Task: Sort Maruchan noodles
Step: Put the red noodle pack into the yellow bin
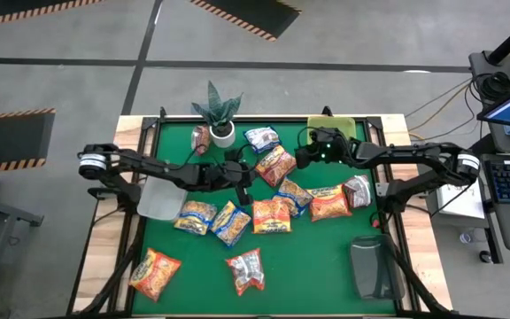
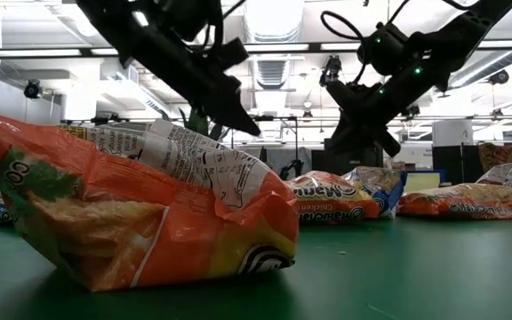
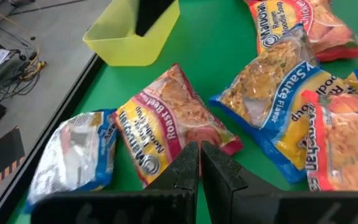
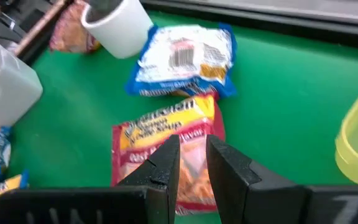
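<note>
A: Where's the roast beef ramen packet (image 1: 275,165)?
B: On the green mat, under the right gripper (image 4: 193,163), fingers narrowly parted, empty.
A: Left gripper (image 3: 200,163)?
B: Closed, empty, nearby.

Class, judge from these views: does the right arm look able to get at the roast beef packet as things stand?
Probably yes. The right gripper hovers just over the roast beef packet, fingers slightly apart, with nothing lying on it. The left gripper hangs close by, which could crowd it.
</note>
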Controlling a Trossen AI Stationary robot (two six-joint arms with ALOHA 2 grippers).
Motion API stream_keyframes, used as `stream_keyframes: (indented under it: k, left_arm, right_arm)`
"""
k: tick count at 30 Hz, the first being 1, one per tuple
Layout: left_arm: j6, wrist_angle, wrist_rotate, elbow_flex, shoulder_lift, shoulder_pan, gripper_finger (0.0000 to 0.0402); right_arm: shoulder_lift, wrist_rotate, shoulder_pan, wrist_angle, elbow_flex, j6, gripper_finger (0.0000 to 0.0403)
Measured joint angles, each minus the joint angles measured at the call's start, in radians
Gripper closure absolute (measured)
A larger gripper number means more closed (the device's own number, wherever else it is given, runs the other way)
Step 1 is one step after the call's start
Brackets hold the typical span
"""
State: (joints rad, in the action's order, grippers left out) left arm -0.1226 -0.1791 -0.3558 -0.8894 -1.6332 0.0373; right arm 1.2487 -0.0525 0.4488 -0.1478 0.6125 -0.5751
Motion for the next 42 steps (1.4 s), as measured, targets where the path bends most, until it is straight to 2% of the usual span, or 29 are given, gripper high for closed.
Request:
stream_keyframes:
  k: [16, 20, 25, 34, 38, 42]
  left_arm:
    - [-0.004, -0.197, 0.025, 0.001, -0.161, 0.002, 0.0402]
    - [-0.004, -0.200, -0.014, 0.001, -0.163, 0.004, 0.0402]
    - [-0.004, -0.204, -0.100, 0.001, -0.163, 0.004, 0.0402]
    - [0.029, -0.204, -0.106, 0.001, -0.163, 0.005, 0.0396]
    - [0.028, -0.208, -0.106, 0.001, -0.166, 0.007, 0.0391]
    - [0.023, -0.288, -0.091, 0.001, -0.208, 0.014, 0.0393]
  right_arm:
    - [0.017, -0.001, -0.001, -0.046, 0.000, 0.000, 0.0335]
    - [0.017, -0.001, -0.001, -0.055, 0.000, -0.011, 0.0331]
    - [0.017, -0.002, -0.001, -0.053, 0.000, -0.048, 0.0295]
    - [0.017, 0.003, -0.001, -0.052, 0.000, -0.117, 0.0216]
    - [0.017, 0.011, -0.004, -0.047, 0.000, -0.125, 0.0202]
    - [0.017, 0.031, -0.006, -0.043, 0.000, -0.126, 0.0200]
